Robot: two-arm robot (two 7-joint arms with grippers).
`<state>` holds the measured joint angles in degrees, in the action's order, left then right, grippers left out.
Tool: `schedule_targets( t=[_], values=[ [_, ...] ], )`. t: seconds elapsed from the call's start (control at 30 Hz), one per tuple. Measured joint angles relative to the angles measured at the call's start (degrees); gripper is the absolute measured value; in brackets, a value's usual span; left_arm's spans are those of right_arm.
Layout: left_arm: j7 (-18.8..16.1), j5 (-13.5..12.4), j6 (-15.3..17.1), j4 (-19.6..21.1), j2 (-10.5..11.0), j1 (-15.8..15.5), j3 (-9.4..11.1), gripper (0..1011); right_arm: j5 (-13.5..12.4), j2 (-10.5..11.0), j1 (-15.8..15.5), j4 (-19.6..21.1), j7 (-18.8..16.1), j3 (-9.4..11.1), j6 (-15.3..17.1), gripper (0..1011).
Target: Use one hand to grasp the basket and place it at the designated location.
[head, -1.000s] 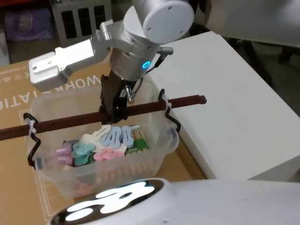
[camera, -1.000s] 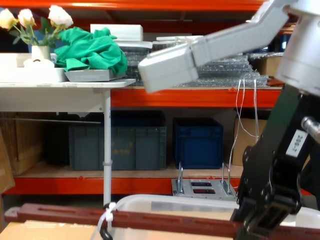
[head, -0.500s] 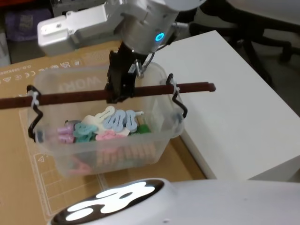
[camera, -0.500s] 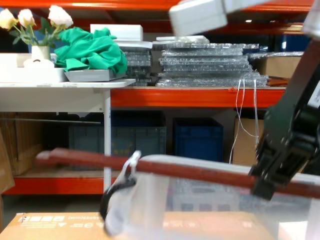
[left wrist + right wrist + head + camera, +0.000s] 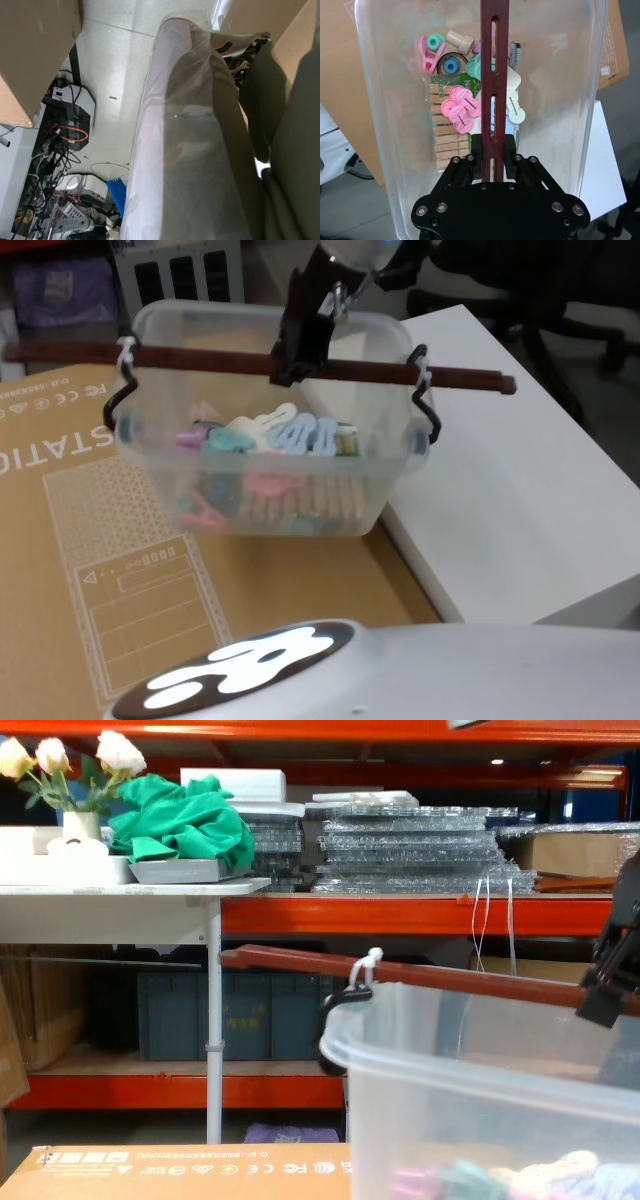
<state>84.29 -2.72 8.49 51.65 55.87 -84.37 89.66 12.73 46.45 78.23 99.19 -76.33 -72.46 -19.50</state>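
Plastic basket [image 5: 140,465], clamped at its brown bar [image 5: 200,358] by the right gripper [image 5: 293,368], is now lifted toward one o'clock for carrying.

Place: a warehouse storeroom set up as a robot test bay.
Racking: orange steel shelves [image 5: 400,915] stand well behind the jaws of the right gripper [image 5: 292,362].
Stock: blue crates [image 5: 235,1015] sit on the low shelf, with stacked clear trays [image 5: 420,845] above.
Surface: a printed cardboard sheet [image 5: 110,560] with a ruled grid lies below the jaws.
Floor: tangled cables [image 5: 60,145] and electronics.
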Motion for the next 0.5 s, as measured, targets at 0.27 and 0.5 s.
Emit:
schedule_targets(
  t=[0.27,0.5],
  values=[
    [0.00,0.01,0.00,0.01,0.00,0.00,0.00,0,-0.27,0.34,0.74,-4.11,-2.03,0.96,2.60,241],
    [0.00,0.01,0.00,0.01,0.00,0.00,0.00,0,-0.26,0.27,0.97,-6.65,-2.74,1.48,3.78,241]
  ],
)
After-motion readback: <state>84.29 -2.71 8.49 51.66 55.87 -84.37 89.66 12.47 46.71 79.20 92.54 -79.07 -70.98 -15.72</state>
